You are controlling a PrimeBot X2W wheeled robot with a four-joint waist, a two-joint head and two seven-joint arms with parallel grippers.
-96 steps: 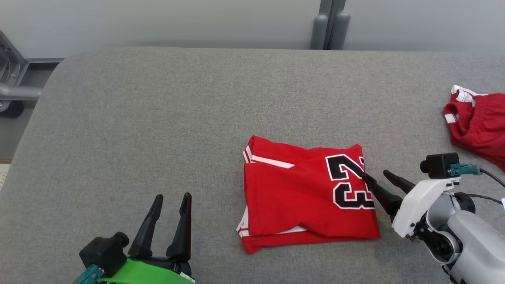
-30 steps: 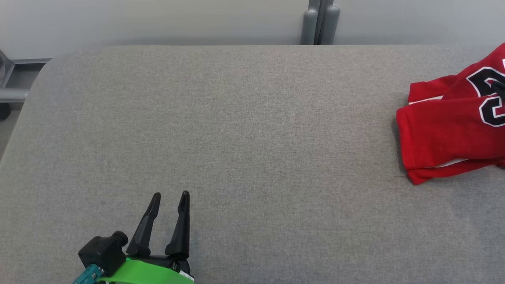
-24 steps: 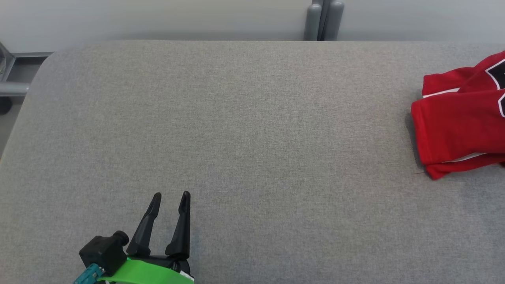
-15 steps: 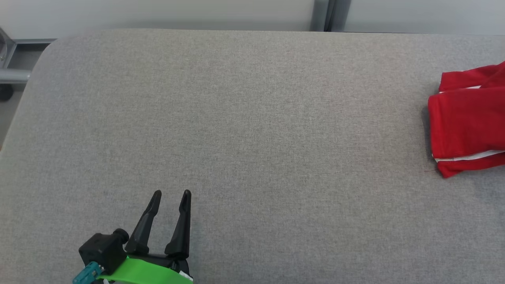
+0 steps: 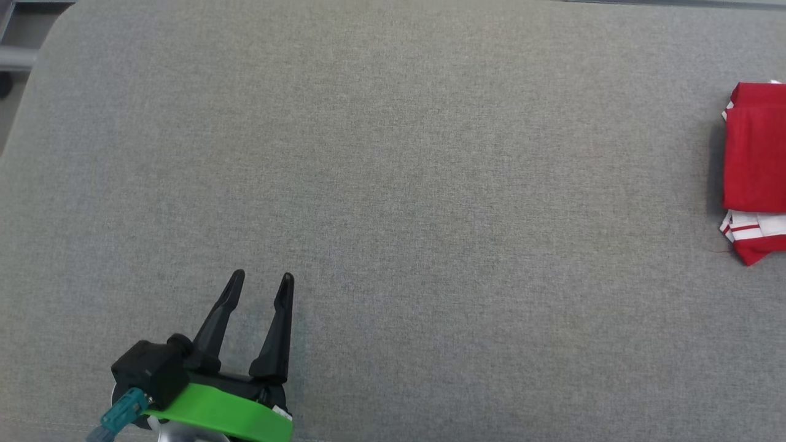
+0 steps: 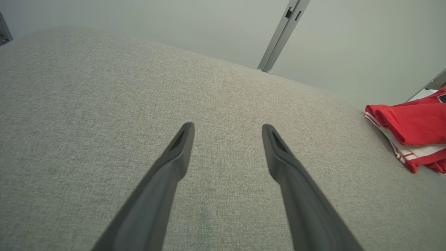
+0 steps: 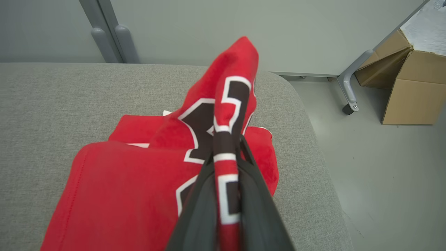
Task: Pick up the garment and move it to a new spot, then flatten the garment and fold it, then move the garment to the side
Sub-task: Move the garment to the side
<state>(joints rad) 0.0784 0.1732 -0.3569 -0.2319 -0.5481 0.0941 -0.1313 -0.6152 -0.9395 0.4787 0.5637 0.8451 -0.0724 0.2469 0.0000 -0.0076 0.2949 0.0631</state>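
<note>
The garment (image 5: 756,153) is a folded red jersey with a black number, cut off by the right edge of the head view. In the right wrist view my right gripper (image 7: 226,153) is shut on the garment's (image 7: 115,188) numbered edge, lifting that edge into a peak while the rest lies on the table. From the left wrist view the garment (image 6: 414,122) rests on top of another red and white piece. My left gripper (image 5: 263,276) stands open and holds nothing at the lower left, far from the garment; its fingers (image 6: 227,126) hover over bare grey cloth.
The grey padded table (image 5: 393,184) stretches wide between the grippers. Red and white striped shorts (image 5: 752,236) stick out under the garment. The table's right edge (image 7: 313,139) drops to the floor, where a cardboard box (image 7: 411,90) stands. A grey post (image 6: 278,35) rises behind the table.
The garment, held by my right gripper, has slid further right and now lies over the striped shorts. The head camera has tilted downward. My left gripper stays open in place.
</note>
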